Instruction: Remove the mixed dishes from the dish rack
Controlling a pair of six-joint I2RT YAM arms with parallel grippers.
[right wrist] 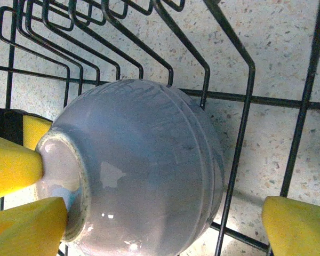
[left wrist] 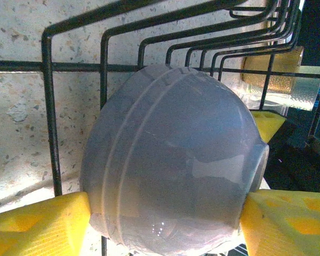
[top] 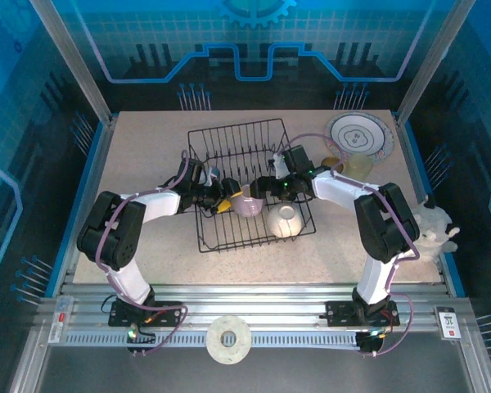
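Where the dish rack (top: 233, 125) sits mid-table, we see the pale bowl (left wrist: 170, 160) lying on its side inside it, near the middle of the wire floor. Our left gripper (left wrist: 166, 200) is clamped on the bowl, pressing at rim side and foot. Our right gripper (right wrist: 165, 208) has its jaws wide apart around the bowl, one side clear of it.

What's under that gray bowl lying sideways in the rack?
Under the bowl you can see black wires of the dish rack, and speckled table through the gaps. The spot right beneath the bowl is covered by it.
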